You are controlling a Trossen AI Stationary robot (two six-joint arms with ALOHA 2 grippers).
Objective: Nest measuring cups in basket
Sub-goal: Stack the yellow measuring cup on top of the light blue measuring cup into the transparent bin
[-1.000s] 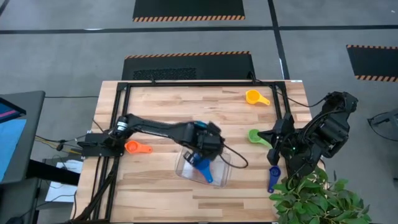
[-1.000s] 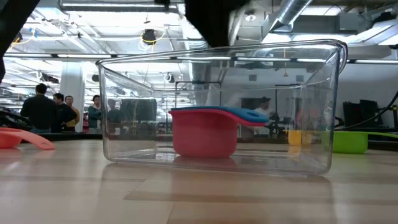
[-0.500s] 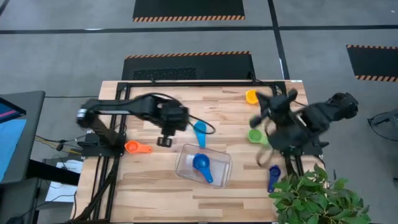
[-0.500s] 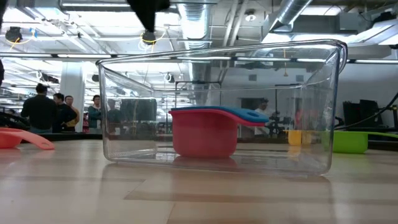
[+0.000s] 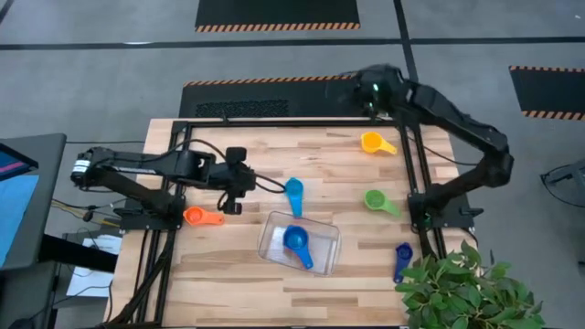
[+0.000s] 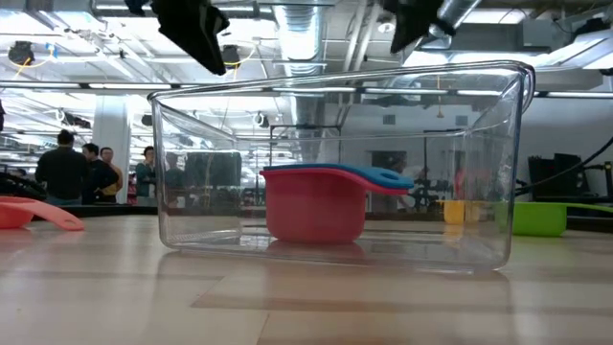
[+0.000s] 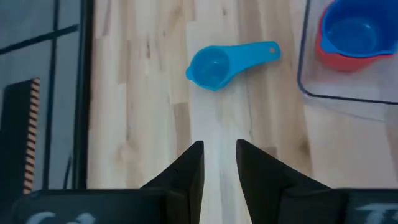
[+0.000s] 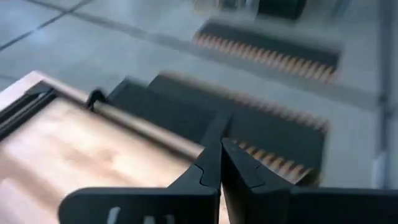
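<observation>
Basket: nearest item in my low view; clear bin on the front-centre of the tabletop, lying slightly askew.
Nested pair: dark blue cup seated in the red cup inside the basket, handle pointing toward the front right corner. I judge these two as done.
Dark blue cup, loose: front right of the tabletop, beside the plant, well apart from the basket.
Orange-red cup: left of the basket, near the left arm's base, flat on the wood.
Left claw: hovers empty above the tabletop, behind and left of the basket; fingers set narrowly apart with bare wood showing between them. I read this as lined up on the next cup.
Light blue cup: just behind the basket, bowl up, handle pointing toward the basket; it lies straight ahead of the left claw, so I take it as my next pick.
Green cup: right of centre, apart from everything else.
Yellow-orange cup: back right of the tabletop.
Right claw: farthest off, raised beyond the back edge; fingers pressed together, nothing held. I judge it still moving, clear of the left arm's work.
</observation>
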